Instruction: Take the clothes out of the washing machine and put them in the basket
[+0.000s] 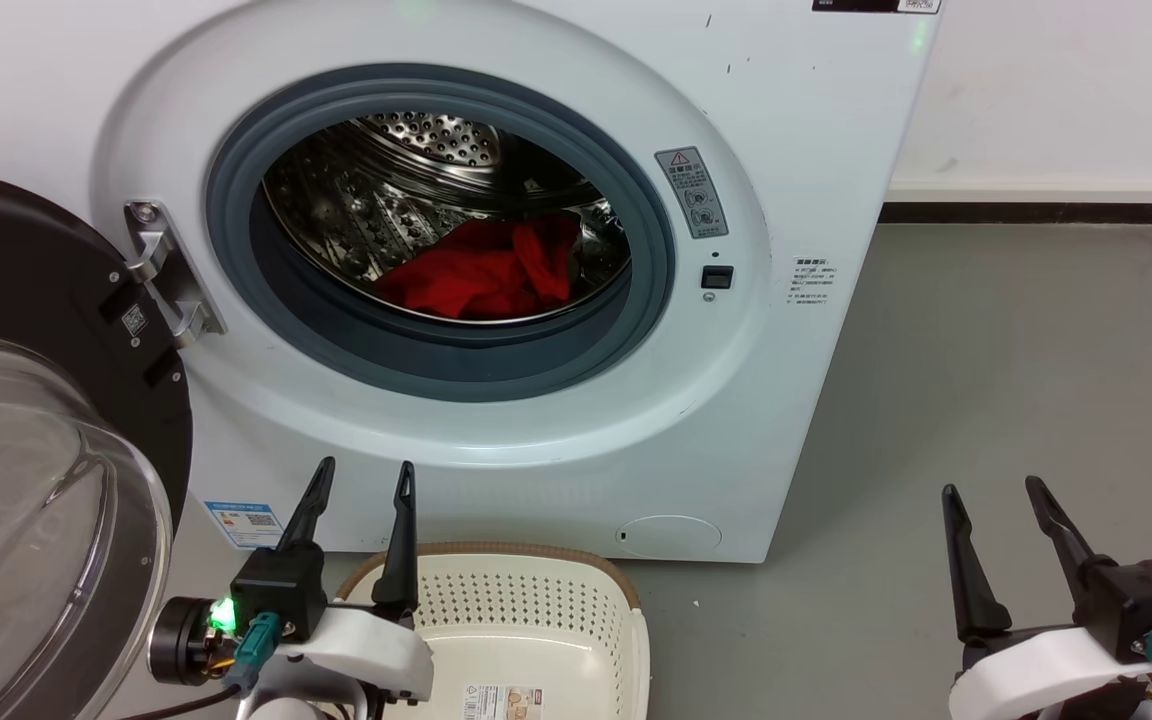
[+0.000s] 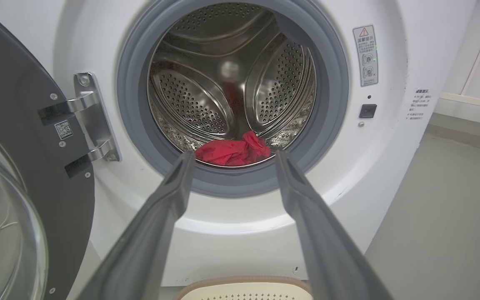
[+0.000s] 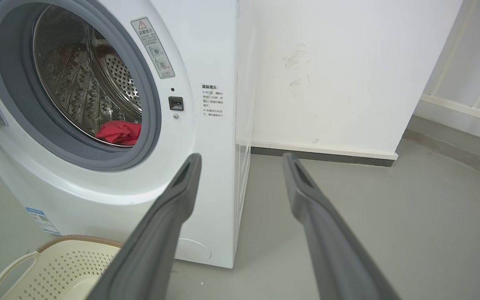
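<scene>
My left claw [image 1: 366,465] is spread wide, holding nothing, above the back rim of the low cream plastic basket [image 1: 536,600]. My right claw [image 1: 992,487] is also spread wide and empty, but above the bare floor. The bright red soft clothes [image 1: 481,275] lie inside the big white washing machine [image 1: 536,450], near its drum's front edge.

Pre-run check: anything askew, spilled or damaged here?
Nothing stands out. Bright red garment lies in the steel drum of the white front-loading washing machine, black-framed glass door open, cream perforated plastic basket upright.
</scene>
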Robot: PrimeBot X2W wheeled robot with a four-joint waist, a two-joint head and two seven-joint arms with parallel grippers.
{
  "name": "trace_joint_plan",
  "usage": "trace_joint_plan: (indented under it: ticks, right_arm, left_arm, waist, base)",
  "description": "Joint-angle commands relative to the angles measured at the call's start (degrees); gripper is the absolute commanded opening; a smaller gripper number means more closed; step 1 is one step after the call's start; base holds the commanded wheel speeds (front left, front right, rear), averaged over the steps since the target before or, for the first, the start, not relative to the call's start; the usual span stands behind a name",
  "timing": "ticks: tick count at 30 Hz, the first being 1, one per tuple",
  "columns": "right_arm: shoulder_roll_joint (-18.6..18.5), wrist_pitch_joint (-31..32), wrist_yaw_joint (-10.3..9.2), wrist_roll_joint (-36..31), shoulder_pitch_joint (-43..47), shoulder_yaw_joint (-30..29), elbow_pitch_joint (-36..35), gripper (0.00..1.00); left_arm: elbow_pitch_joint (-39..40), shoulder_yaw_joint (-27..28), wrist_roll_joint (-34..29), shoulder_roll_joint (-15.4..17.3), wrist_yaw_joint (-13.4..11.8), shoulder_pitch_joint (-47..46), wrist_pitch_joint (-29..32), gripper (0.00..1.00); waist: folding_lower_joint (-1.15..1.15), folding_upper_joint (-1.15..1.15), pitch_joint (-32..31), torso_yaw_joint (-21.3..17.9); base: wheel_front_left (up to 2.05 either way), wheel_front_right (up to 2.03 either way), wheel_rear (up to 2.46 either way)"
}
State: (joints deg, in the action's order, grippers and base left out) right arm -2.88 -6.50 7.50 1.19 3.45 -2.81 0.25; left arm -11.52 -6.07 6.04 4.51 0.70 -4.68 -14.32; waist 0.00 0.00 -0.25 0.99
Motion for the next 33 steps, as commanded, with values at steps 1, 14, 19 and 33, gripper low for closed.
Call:
trace_joint_plan:
  ticks: [1,14,19,33]
  right_arm:
    - [0.0,-0.3,-0.02,-1.0,0.4,-0.1,-0.4,1.0]
    - [0.0,-0.8,-0.03,-1.5,0.8,-0.3,-0.4,1.0]
    - [0.0,-0.8,-0.03,-1.4,0.8,-0.3,-0.3,1.0]
    - [0.0,-0.9,-0.03,-0.3,-0.2,0.3,-0.2,1.0]
  left_arm:
    - [-0.1,0.0,-1.0,0.1,-0.2,-0.6,-0.5,1.0]
    - [-1.7,0.4,-1.5,-0.4,0.0,-0.7,-0.9,1.0]
    - [-2.0,0.6,-1.4,-0.5,0.0,-0.7,-0.9,1.0]
    - [-3.5,1.2,-1.1,-0.7,-0.5,-1.9,-0.9,1.0]
  waist:
    - [0.0,0.0,0.0,0.0]
    - [0.0,0.0,-0.1,0.0]
    - [0.0,0.0,-0.1,0.0]
    - [0.0,0.0,0.8,-0.8]
  base:
    - [0.0,0.0,0.0]
    - [0.0,0.0,0.0]
    - [0.0,0.0,0.0]
    - [0.0,0.0,0.0]
